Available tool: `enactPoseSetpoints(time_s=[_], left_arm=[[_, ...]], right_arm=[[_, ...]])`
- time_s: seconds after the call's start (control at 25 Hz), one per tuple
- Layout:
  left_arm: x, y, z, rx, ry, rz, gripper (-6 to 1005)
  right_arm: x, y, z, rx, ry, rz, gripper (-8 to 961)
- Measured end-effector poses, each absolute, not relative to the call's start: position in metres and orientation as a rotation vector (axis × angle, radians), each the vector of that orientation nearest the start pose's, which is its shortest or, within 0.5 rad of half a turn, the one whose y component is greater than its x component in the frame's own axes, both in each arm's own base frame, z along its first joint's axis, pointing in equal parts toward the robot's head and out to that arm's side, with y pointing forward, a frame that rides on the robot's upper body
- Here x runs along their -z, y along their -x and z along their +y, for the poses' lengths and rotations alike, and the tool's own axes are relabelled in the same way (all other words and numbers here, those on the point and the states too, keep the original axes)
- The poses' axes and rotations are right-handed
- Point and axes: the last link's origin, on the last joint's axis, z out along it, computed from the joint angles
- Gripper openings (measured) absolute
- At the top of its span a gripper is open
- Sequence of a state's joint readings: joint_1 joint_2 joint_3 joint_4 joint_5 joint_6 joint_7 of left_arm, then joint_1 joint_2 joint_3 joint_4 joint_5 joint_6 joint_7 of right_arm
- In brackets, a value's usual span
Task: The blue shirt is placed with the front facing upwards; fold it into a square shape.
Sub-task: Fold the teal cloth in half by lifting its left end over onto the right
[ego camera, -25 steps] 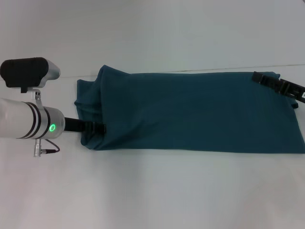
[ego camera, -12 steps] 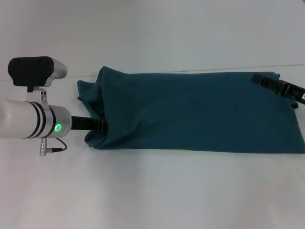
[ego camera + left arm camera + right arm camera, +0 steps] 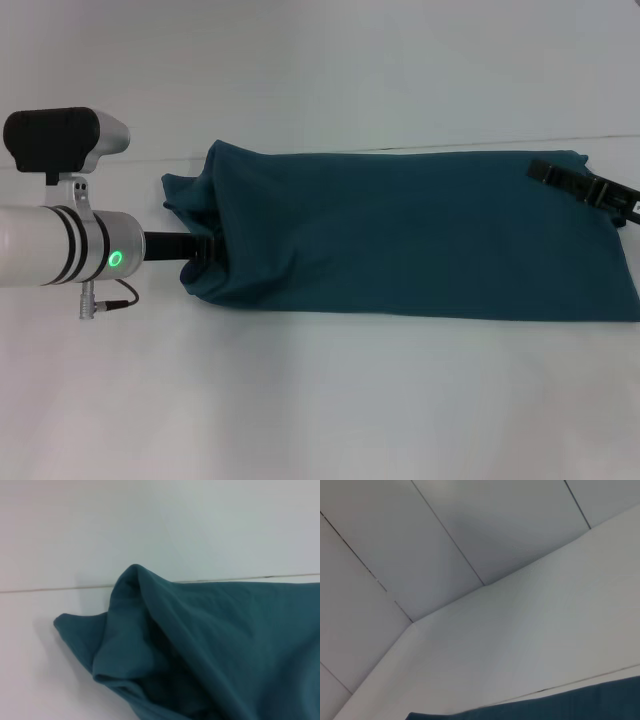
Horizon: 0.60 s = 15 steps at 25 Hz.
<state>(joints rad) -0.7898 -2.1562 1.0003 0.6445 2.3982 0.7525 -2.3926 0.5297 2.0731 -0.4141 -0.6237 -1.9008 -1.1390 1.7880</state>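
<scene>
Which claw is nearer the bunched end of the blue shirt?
Left. The left claw is at the blue shirt's bunched end; the right claw sits at the opposite end's far corner.

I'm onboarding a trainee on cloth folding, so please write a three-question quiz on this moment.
1. True or false: the blue shirt lies as a long band across the table.
2. Which hand is at the bunched end? A left hand B right hand
3. Fill in: the shirt's print is ___ in every view.

Key: 1 true; 2 A; 3 hidden
</scene>
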Motion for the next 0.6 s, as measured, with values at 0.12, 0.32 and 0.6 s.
enactPoseSetpoints(time_s=[0.12,0.32,0.6], left_arm=[[0.051,0.226,0.434,0.185,2.18,-1.251,24],[0.042,0.228,0.43,0.203,2.181,-1.254,24],[0.025,0.234,0.42,0.226,2.166,-1.281,24]], right_arm=[[-0.054,-0.323,0.377,-0.873,1.895,1.284,721],[-0.049,-0.323,0.375,-0.875,1.904,1.293,710],[-0.041,-0.321,0.374,-0.881,1.921,1.3,696]])
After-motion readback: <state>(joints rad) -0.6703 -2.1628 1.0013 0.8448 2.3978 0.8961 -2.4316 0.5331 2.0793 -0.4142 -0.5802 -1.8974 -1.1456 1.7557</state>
